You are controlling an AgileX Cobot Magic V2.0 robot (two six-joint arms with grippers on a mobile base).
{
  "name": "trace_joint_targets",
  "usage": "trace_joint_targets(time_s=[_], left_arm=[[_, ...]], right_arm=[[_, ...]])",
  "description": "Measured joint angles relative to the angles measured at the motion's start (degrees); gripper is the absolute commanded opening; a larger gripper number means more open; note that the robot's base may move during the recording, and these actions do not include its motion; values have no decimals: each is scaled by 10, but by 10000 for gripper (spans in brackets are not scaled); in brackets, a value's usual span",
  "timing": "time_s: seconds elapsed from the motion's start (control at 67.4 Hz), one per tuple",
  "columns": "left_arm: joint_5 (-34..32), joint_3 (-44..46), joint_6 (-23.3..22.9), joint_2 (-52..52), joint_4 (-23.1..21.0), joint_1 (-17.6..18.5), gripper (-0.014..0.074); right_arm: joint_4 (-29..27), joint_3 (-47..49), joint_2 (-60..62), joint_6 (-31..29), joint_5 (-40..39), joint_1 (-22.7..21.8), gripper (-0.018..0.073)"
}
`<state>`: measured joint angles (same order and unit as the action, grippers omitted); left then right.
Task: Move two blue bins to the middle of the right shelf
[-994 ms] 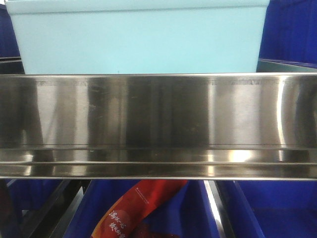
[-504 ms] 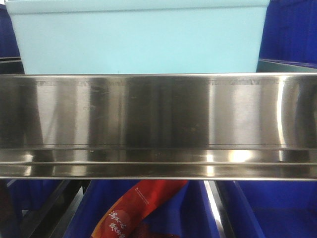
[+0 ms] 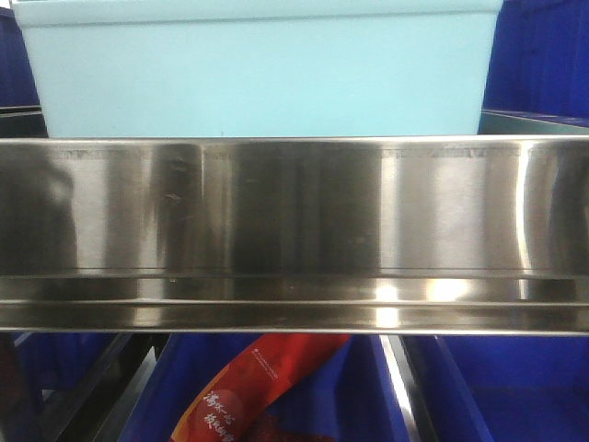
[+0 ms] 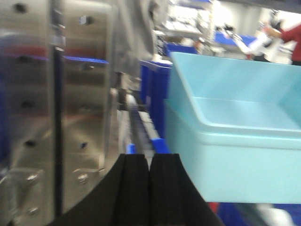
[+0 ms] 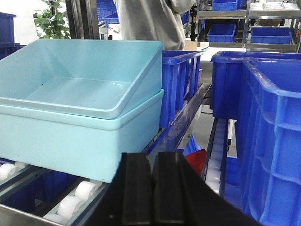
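Observation:
Two pale blue bins sit nested on a roller tier. The upper bin [image 5: 80, 89] lies tilted inside the lower bin [image 5: 70, 141]. In the front view the lower bin [image 3: 258, 78] stands just behind the broad steel rail of the shelf tier [image 3: 294, 207]. My right gripper [image 5: 153, 157] is shut and empty, just to the right of the lower bin's near corner. My left gripper [image 4: 149, 157] is shut and empty too, left of the nested bins [image 4: 235, 160], apart from them.
Royal-blue crates [image 5: 268, 122] stand close on the right of the bins. White rollers [image 5: 70, 202] carry the bins. A steel upright [image 4: 70, 108] rises left of my left gripper. A red packet [image 3: 248, 387] lies in a blue crate on the tier below. People stand behind.
The bin and the shelf rail hold their places. Only the reflections on the rail have shifted slightly.

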<state>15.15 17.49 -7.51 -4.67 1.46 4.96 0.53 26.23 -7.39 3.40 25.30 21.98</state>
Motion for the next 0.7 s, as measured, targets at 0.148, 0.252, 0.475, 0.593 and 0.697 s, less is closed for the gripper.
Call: trace_joint_targets(time_s=[0.148, 0.252, 0.475, 0.593, 0.697], left_arm=[[-73, -107, 0, 42, -2, -34, -111], [-133, -169, 0, 43, -3, -42, -111], [-144, -176, 0, 43, -3, -43, -111], [-157, -176, 0, 43, -3, -43, -111], [-158, -176, 0, 43, -3, -43, -111]], right_arm=[[0, 0, 0, 0, 0, 0, -162], [1, 0, 0, 0, -1, 0, -162], [1, 0, 0, 0, -1, 0, -162], [1, 0, 0, 0, -1, -1, -162], [1, 0, 0, 0, -1, -1, -162]])
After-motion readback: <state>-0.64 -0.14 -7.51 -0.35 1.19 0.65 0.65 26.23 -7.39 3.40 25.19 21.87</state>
